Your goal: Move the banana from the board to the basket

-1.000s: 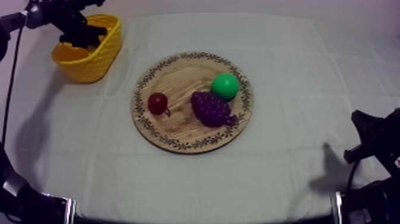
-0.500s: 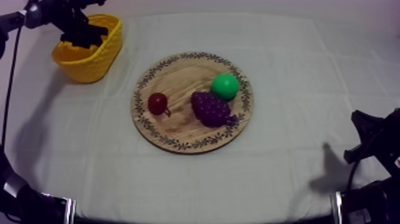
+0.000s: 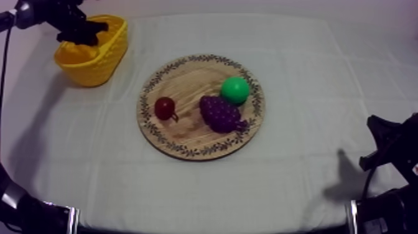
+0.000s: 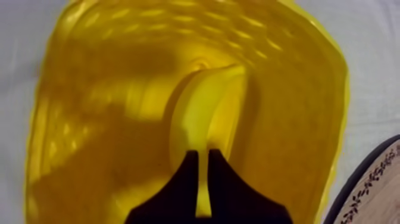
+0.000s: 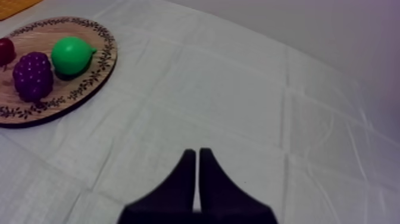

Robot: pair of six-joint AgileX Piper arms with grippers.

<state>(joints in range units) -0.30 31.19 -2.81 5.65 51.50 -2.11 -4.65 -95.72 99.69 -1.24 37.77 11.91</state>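
While the yellow basket surrounds it, left fingers hover empty above the banana.

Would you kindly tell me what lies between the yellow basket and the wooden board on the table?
Only bare grey-white cloth. In the top view, the stretch from the yellow basket across to the wooden board has nothing lying on it.

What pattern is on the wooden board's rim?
A ring of dark leafy sprigs runs round the wooden board rim; the top view shows it best.
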